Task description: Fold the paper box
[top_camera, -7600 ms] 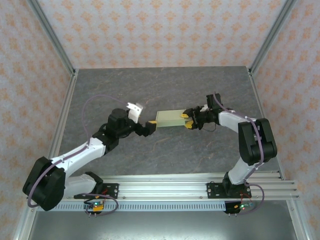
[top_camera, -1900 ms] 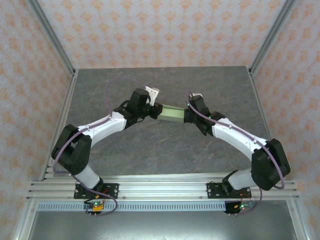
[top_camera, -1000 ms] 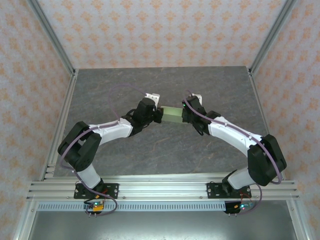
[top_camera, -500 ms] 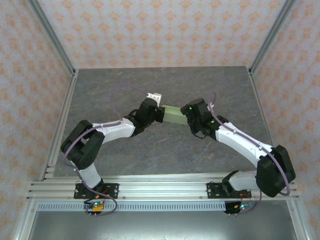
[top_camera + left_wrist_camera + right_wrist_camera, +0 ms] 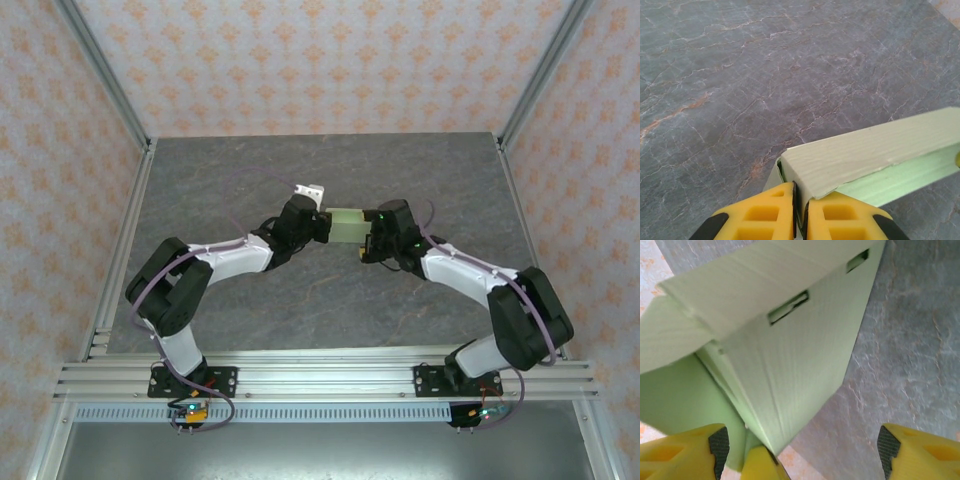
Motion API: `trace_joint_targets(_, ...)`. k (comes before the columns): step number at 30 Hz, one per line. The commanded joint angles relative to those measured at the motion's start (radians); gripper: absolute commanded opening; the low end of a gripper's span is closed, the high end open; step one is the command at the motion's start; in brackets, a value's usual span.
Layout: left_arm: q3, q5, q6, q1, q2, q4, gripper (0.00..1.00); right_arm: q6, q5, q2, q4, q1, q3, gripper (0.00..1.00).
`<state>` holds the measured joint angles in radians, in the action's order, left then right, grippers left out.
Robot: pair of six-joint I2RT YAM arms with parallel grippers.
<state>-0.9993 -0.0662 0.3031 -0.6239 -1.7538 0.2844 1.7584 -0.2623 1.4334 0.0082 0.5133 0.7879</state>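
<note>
1. The paper box [image 5: 345,222], pale green and folded into a long shape, lies over the middle of the table [image 5: 300,170], between the two grippers
2. Nearest, an aluminium rail [image 5: 330,375] carries both arm bases
3. Further out, the left gripper [image 5: 322,228] has its yellow fingers [image 5: 765,210] pressed together on a corner flap at the box's left end
4. The right gripper [image 5: 365,243] stands spread wide, with the box's slotted right end between its fingers
5. Farthest back stands the patterned wall [image 5: 320,60]

One paper box [image 5: 344,224], two arms, left arm [image 5: 235,258] and right arm [image 5: 462,273], one table [image 5: 330,305].
</note>
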Motion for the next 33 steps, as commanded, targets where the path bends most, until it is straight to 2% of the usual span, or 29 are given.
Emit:
trace_joint_targets(1,-0.01,-0.018,0.023,-0.015,-0.045,-0.096,0.13,0.008,0.049,-0.123,-0.208,-0.004,0.053,0.81)
trace_joint_targets(3,-0.016,-0.007,0.016,-0.023,-0.05,-0.103,0.13,-0.015,0.118,-0.162,-0.25,-0.005,0.061,0.81)
trace_joint_targets(5,-0.014,0.008,0.007,-0.032,-0.05,-0.104,0.13,-0.017,0.136,-0.171,-0.25,-0.018,0.06,0.82)
trace_joint_targets(10,0.032,0.02,0.034,-0.036,-0.047,-0.04,0.13,-0.006,0.066,-0.079,-0.153,-0.063,0.054,0.83)
trace_joint_targets(16,0.035,-0.012,0.03,-0.036,-0.053,-0.009,0.17,-0.026,0.067,0.008,-0.075,-0.066,0.044,0.7)
trace_joint_targets(18,0.092,-0.07,0.03,-0.037,-0.019,0.116,0.27,-0.054,0.094,0.014,-0.105,-0.066,0.05,0.66)
trace_joint_targets(20,0.152,-0.118,0.041,-0.037,0.029,0.235,0.5,-0.084,0.127,0.011,-0.128,-0.067,0.052,0.59)
trace_joint_targets(21,0.17,-0.13,0.048,-0.036,0.06,0.262,0.59,-0.1,0.144,0.013,-0.134,-0.066,0.053,0.56)
trace_joint_targets(22,0.183,-0.142,0.044,-0.035,0.087,0.273,0.63,-0.112,0.156,0.012,-0.138,-0.067,0.052,0.53)
trace_joint_targets(24,0.205,-0.158,0.031,-0.036,0.148,0.274,0.68,-0.135,0.178,0.016,-0.14,-0.066,0.048,0.49)
trace_joint_targets(26,0.214,-0.149,0.041,-0.036,0.195,0.256,0.77,-0.16,0.188,0.024,-0.14,-0.067,0.047,0.48)
trace_joint_targets(30,0.129,-0.121,0.047,-0.03,0.225,0.132,0.95,-0.203,0.167,0.041,-0.133,-0.065,0.048,0.48)
trace_joint_targets(33,0.033,-0.117,0.082,-0.006,0.165,0.032,0.94,-0.224,0.161,0.05,-0.147,-0.067,0.055,0.5)
